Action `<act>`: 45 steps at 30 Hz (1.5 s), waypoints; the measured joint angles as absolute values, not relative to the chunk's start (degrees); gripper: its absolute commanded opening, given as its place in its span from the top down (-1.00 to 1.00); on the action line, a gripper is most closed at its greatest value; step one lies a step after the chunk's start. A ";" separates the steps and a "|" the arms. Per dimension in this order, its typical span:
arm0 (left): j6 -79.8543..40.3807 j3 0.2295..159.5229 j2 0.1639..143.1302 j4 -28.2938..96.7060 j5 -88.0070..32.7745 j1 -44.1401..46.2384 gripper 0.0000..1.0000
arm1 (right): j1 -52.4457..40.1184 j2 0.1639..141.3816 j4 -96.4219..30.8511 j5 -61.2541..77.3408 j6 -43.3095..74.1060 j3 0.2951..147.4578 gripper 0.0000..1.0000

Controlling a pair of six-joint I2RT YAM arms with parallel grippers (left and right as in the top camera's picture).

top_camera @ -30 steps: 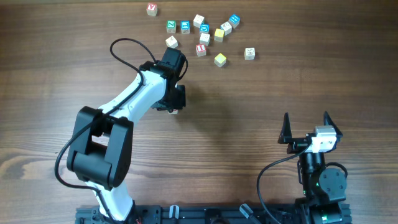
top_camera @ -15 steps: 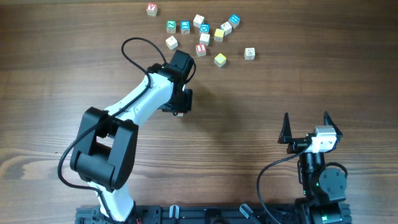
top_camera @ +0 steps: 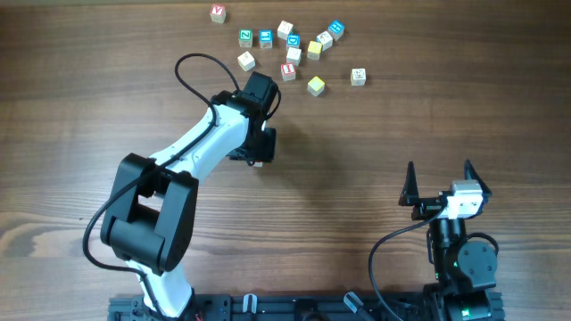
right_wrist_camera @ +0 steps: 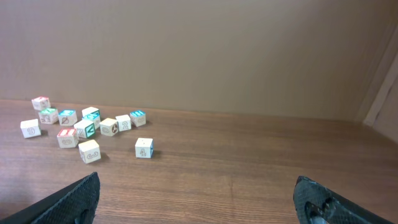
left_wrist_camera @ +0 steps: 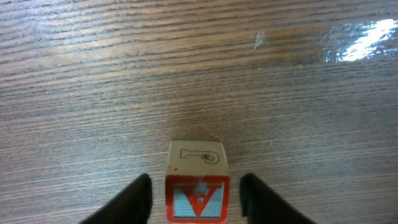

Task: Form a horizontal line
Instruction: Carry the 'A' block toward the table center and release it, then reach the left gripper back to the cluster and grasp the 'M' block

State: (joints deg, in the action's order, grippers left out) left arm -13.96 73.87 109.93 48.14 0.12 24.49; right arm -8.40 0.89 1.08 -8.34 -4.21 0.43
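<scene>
- Left gripper (left_wrist_camera: 195, 182) slack: my jaws stand astride the cube (left_wrist_camera: 196, 158) with a gap on either side, gripping nothing.
- Cube sits alone on the table (left_wrist_camera: 93, 74), well apart from the far cluster (top_camera: 294, 45).
- Painted wood, probably light and stiff, square-edged; I'd pinch the flat side faces.
- Right gripper (top_camera: 440, 174) parked, spread wide.

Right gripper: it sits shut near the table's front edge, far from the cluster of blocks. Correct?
Not shut. The overhead view shows the right gripper with its fingers spread wide open. It does sit near the table's front edge, far from the blocks.
</scene>
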 measured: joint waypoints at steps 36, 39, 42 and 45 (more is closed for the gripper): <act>-15.77 91.81 95.33 50.50 2.76 24.49 0.92 | -8.40 0.89 1.08 -8.36 -4.21 0.43 -0.99; -17.45 93.32 91.50 47.97 3.07 24.38 0.93 | -8.40 0.89 1.10 -8.34 -4.21 0.43 -1.00; -19.99 100.05 91.07 50.06 3.18 22.63 0.93 | -8.40 0.89 1.04 -8.34 -4.21 0.43 -1.00; -20.75 109.73 91.00 50.74 3.11 18.81 0.92 | -8.40 0.89 1.06 -8.34 -4.21 0.43 -0.99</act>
